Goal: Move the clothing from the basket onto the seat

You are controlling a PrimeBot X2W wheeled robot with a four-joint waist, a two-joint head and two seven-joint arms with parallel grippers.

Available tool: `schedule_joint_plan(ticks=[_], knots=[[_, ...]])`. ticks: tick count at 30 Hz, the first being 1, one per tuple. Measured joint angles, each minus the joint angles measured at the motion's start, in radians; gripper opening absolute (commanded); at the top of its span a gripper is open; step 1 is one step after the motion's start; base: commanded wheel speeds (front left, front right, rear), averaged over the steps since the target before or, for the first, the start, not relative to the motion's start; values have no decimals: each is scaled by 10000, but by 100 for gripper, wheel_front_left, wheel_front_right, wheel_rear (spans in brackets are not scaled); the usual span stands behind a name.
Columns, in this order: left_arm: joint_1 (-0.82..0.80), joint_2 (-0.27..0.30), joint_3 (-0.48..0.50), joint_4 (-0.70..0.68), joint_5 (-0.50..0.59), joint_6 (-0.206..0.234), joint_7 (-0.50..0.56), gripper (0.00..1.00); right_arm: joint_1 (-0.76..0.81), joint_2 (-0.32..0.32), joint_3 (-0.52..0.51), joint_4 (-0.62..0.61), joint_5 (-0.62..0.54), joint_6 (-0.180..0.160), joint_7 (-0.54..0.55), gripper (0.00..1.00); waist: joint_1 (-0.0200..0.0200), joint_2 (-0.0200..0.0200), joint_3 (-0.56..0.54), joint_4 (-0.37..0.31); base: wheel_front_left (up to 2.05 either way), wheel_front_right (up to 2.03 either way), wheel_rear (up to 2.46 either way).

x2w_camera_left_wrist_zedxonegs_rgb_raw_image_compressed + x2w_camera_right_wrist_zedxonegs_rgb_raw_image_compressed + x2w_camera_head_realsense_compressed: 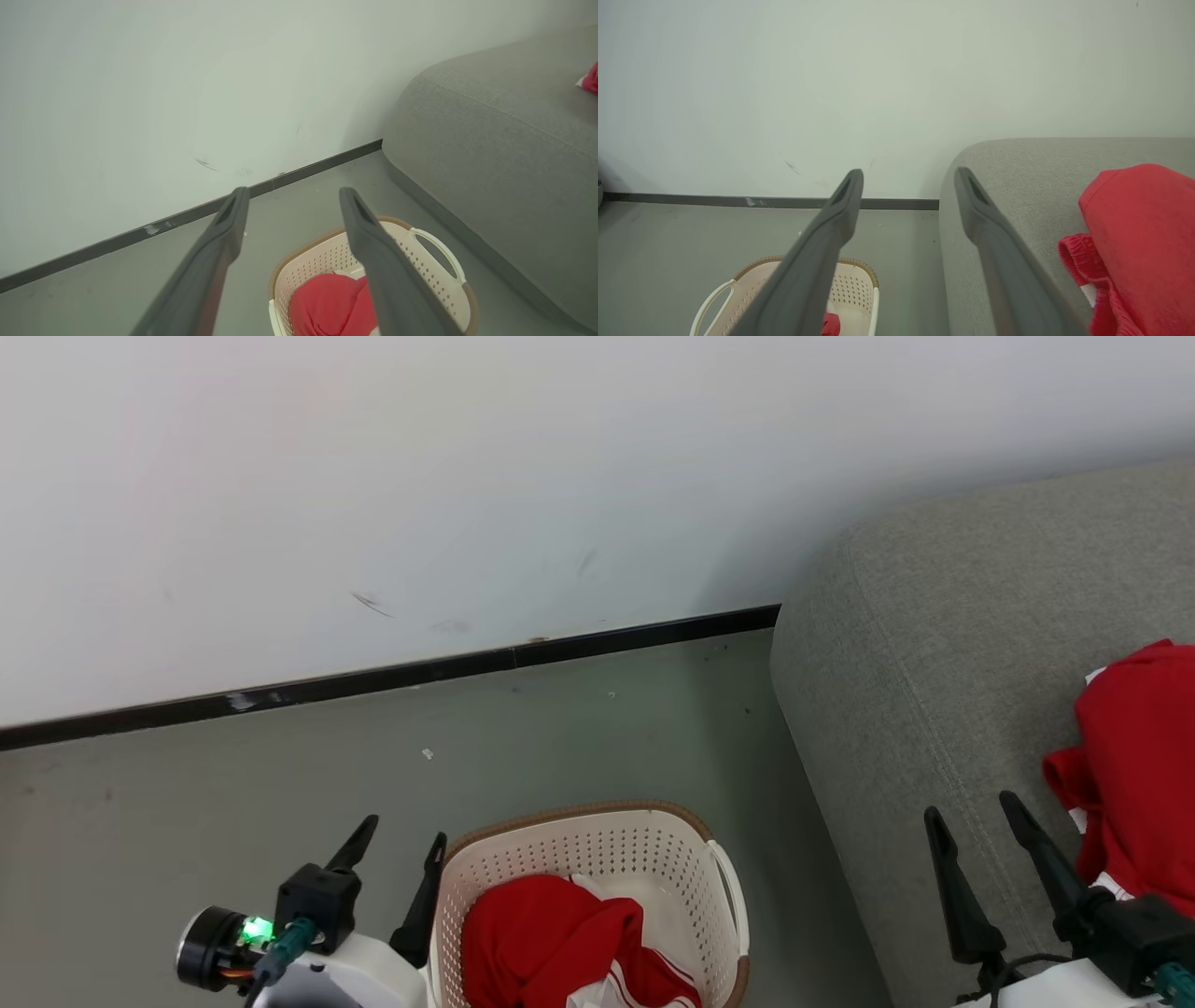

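While one red garment point(1134, 756) lies on the sofa point(934, 644), a second garment point(541, 933) sits in the basket point(579, 851) on the floor point(233, 803) beside it; the left pincer point(405, 829) and right pincer point(971, 805) hover empty and spread wide, likely readying the next pick.

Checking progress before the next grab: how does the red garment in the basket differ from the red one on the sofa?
The garment in the basket sits low inside the cream basket on the floor; the garment on the sofa lies up on the grey sofa. The basket one shows white stripes; the sofa one shows a ribbed red hem. Both are red with white trim, crumpled.
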Motion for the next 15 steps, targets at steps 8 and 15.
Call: schedule_joint_plan(ticks=[8,15], knots=[[-767,-765,-1225,1475,543,-550,345,100,-14,10,-303,-591,-38,0,-2,100,0,0,576,-178,0,0,0],[-1430,-1204,-1758,2625,961,-819,435,100,-94,13,-495,-1011,-86,0,-2,100,0,0,1180,-376,0,0,0]])
